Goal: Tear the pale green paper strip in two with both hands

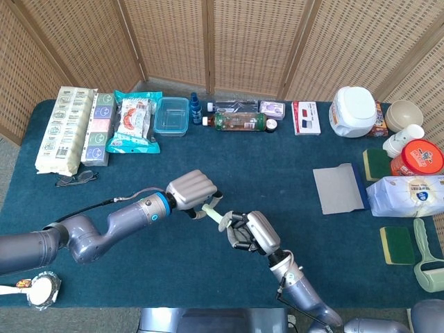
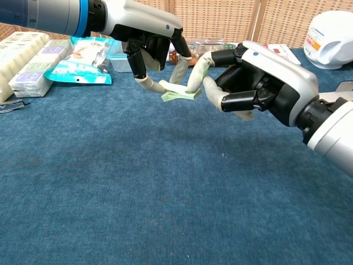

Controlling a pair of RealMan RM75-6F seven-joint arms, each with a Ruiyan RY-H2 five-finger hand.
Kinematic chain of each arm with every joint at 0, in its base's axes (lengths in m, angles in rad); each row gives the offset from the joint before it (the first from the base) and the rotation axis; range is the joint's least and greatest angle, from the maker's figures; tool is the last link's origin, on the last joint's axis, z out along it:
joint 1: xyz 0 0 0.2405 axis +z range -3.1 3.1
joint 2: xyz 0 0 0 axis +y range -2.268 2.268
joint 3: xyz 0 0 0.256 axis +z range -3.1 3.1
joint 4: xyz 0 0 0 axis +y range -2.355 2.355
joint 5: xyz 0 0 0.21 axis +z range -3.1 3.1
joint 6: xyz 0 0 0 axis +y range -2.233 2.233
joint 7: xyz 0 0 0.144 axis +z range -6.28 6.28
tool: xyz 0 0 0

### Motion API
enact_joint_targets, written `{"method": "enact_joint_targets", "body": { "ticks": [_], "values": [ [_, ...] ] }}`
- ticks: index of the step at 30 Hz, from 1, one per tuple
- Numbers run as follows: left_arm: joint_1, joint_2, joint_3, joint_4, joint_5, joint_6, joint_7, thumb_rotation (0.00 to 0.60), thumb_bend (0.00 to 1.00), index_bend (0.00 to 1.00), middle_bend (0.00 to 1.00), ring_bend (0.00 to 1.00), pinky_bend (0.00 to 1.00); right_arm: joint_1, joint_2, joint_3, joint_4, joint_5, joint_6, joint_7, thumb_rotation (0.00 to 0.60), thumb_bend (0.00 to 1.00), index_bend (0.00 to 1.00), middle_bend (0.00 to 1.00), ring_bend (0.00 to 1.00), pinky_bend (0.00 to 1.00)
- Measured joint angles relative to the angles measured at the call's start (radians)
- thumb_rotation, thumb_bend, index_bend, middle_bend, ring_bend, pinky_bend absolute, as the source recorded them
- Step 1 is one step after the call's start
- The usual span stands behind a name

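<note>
The left hand (image 2: 146,38) pinches one end of the pale green paper strip (image 2: 181,91) and the right hand (image 2: 259,83) pinches the other, the folded strip held between them above the blue table (image 1: 139,270) well back from its front edge, about midway along it.

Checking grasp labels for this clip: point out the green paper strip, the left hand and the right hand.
green paper strip (image 2: 179,93), chest view, on the folded middle between the hands.
left hand (image 2: 144,34), chest view, on its back.
right hand (image 2: 259,83), chest view, on the palm housing.
</note>
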Motion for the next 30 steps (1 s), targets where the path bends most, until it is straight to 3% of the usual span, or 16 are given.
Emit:
{"method": "enact_joint_targets", "body": {
  "ticks": [13, 30],
  "values": [
    [0.006, -0.006, 0.007, 0.008, 0.009, 0.003, -0.002, 0.6, 0.42, 0.66, 1.0, 1.0, 0.9, 0.0, 0.005, -0.002, -0.006, 0.003, -0.006, 0.002, 0.6, 0.66, 0.69, 1.0, 0.95, 0.91],
    [0.029, -0.025, 0.031, 0.033, 0.027, 0.008, -0.008, 0.6, 0.42, 0.66, 1.0, 1.0, 0.9, -0.005, 0.026, -0.001, -0.022, 0.015, -0.013, 0.019, 0.6, 0.66, 0.73, 1.0, 0.95, 0.91]
  ]
}}
